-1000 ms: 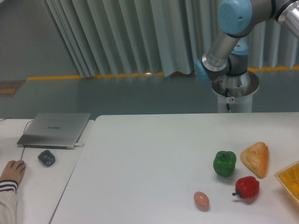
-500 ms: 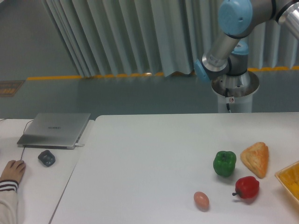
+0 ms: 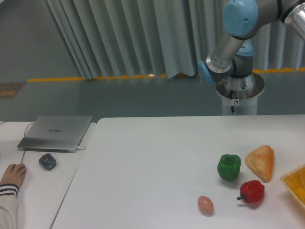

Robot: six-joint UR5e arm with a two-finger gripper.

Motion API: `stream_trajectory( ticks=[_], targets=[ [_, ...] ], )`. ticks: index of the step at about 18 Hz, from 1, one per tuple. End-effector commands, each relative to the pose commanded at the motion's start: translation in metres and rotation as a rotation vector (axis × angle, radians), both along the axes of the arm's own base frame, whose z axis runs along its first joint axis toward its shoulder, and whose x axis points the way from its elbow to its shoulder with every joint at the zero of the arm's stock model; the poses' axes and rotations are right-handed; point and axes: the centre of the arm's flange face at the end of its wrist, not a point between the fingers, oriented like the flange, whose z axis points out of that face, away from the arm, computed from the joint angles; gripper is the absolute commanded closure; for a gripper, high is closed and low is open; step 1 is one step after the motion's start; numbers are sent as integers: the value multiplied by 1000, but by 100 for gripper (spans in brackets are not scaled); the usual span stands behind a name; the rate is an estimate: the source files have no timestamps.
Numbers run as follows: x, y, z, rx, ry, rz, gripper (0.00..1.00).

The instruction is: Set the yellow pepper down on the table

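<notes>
Nothing differs from the earlier frames: every object and the visible part of the arm [image 3: 240,28] sit exactly where they were a second ago. Only the arm's upper links and pale blue joints show, rising from the pedestal [image 3: 239,93] behind the table [image 3: 157,162] and running out of the top right corner, so the gripper is out of view and whether it is released or clenched cannot be told. On the table's right side a green pepper [image 3: 229,166] stands just left of an orange-yellow bread wedge [image 3: 261,162], close but apart. A red pepper [image 3: 251,192] lies in front of them, its dark stem pointing left, and a brown egg [image 3: 205,205] rests to its left near the front edge. At the right edge a yellow tray [image 3: 295,183] is cut off by the frame; something yellow shows inside it, too cropped to say whether it is the yellow pepper, which appears nowhere on the open tabletop. On the left, a separate desk [image 3: 28,191] carries a closed grey laptop [image 3: 56,132], a small dark object [image 3: 47,161] in front of it, and a person's hand [image 3: 13,174] resting on a mouse with a striped cuff below.
</notes>
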Motion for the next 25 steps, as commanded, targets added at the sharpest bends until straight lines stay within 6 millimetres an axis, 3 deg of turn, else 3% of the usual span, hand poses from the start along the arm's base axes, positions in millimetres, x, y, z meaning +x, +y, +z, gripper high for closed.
stream_trajectory(
  ticks=[6, 8, 10, 15, 19, 20, 25],
  targets=[
    [1, 0, -1, -2, 0, -7, 22],
    [0, 0, -1, -1, 1, -3, 41],
    [0, 0, 1, 0, 2, -8, 48],
    [3, -2, 30, 42, 26, -18, 47],
    [25, 4, 73, 95, 57, -52, 47],
    [47, 18, 90, 91, 49, -108, 47],
    [101, 43, 125, 79, -9, -261, 47]
  ],
)
